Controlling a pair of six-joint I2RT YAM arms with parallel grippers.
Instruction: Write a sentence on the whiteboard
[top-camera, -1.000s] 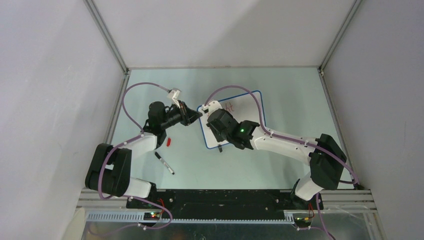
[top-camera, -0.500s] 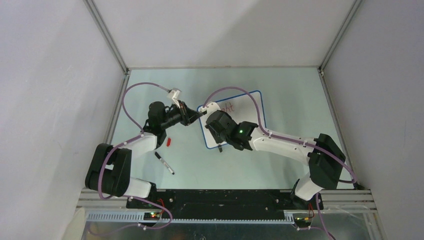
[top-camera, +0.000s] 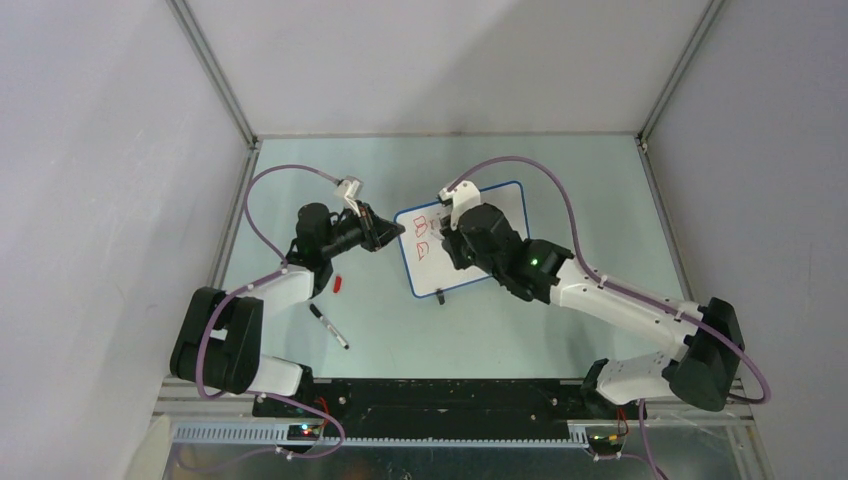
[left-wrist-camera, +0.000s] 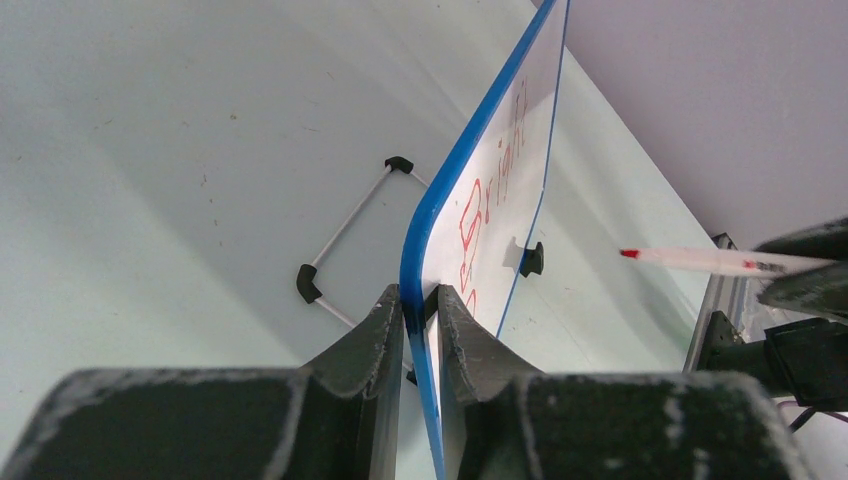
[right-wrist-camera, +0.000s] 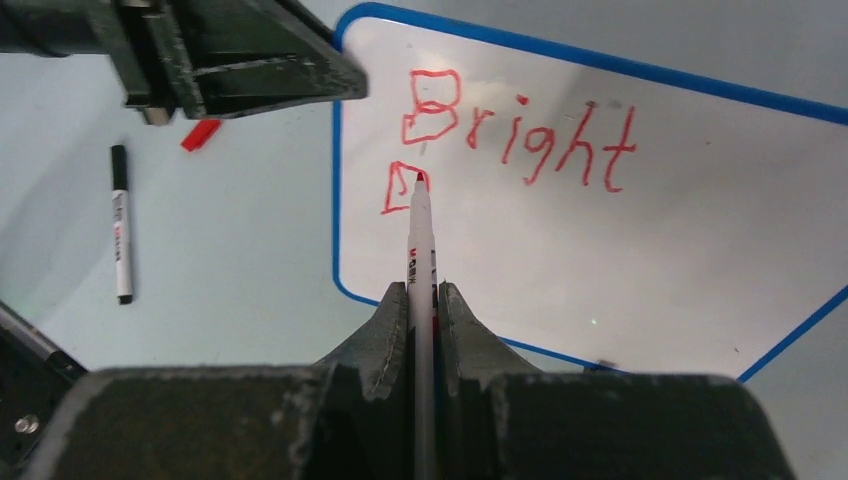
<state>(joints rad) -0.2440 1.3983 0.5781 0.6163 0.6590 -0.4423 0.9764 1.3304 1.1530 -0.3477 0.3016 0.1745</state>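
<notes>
The whiteboard (top-camera: 430, 272) with its blue rim stands tilted on the table. My left gripper (top-camera: 397, 232) is shut on the board's left edge (left-wrist-camera: 450, 190), one finger on each face (left-wrist-camera: 419, 292). The sentence in red reads "Bright" (right-wrist-camera: 520, 130), with a "D" (right-wrist-camera: 398, 190) started below it. My right gripper (right-wrist-camera: 422, 290) is shut on a red marker (right-wrist-camera: 421, 240) and hovers over the board's middle (top-camera: 447, 232). The marker's tip points at the right side of the D. In the left wrist view the marker (left-wrist-camera: 700, 261) looks lifted off the board's face.
A capped black marker (top-camera: 329, 327) lies on the table left of the board, with a red cap (top-camera: 338, 283) beyond it. The board's wire stand (left-wrist-camera: 345, 230) and a black clip foot (left-wrist-camera: 531, 259) rest on the table. Enclosure walls close in the left, back and right.
My right wrist has risen and turned a little over the board, uncovering the "B" and "D" at its left and hiding the end of "Bright". The left arm and board have not moved.
</notes>
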